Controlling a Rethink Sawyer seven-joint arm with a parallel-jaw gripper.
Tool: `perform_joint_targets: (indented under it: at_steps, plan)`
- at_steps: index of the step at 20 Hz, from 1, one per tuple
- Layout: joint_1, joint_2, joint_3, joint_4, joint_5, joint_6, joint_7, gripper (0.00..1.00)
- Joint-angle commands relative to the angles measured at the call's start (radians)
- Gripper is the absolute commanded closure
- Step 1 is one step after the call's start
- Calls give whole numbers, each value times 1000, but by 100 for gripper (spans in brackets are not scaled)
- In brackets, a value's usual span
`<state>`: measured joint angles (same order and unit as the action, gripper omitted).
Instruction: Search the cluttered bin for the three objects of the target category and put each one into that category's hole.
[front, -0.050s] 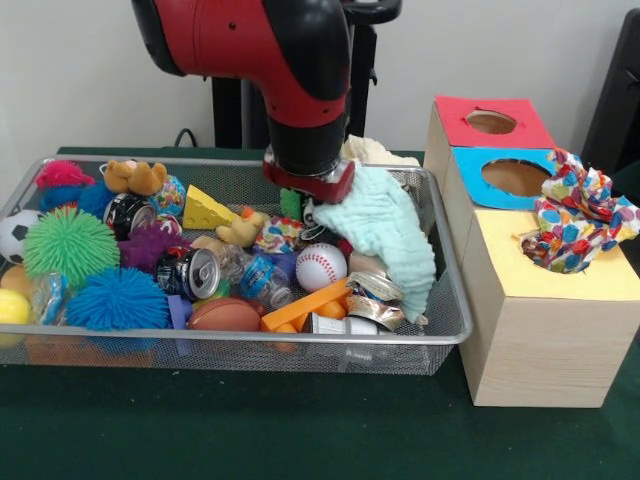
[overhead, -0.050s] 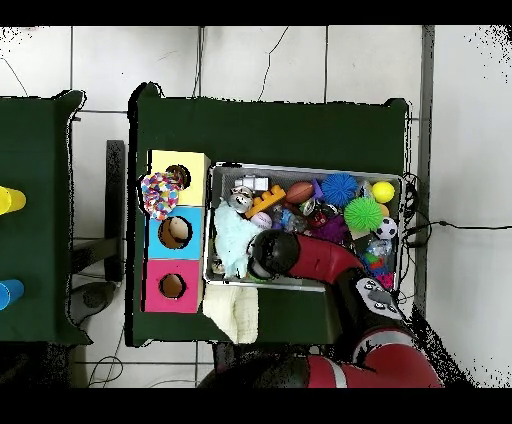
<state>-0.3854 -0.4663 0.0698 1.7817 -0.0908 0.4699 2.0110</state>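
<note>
My gripper hangs low over the wire bin, mostly hidden beneath the red and black wrist. A mint green cloth hangs from it and drapes down toward the bin's right front corner; the gripper looks shut on it. From overhead the same cloth lies along the bin's side nearest the boxes. A multicoloured patterned cloth is stuffed in the hole of the yellow box. A cream cloth lies on the table behind the bin.
The bin holds spiky balls, a baseball, cans, a cheese wedge and other toys. Beside the yellow box stand a blue box and a red box, each with an open hole.
</note>
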Motion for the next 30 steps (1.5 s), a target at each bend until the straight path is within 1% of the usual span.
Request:
perform_joint_targets:
  at_steps: [1,4,8,10,15,21,22,25,27,30]
  plan:
    - [49,-13,167,121,167,35,220,100]
    - [73,6,138,74,200,61,208,100]
    - [85,48,111,21,200,44,166,100]
    - [90,60,97,-4,201,51,148,100]
    - [90,55,83,-42,215,97,127,100]
    - [85,50,70,-52,211,102,111,100]
    - [81,47,69,-46,210,96,110,0]
    - [89,40,61,-27,202,64,118,0]
    - [93,41,53,-34,208,75,128,0]
    - [113,15,45,-5,218,71,154,0]
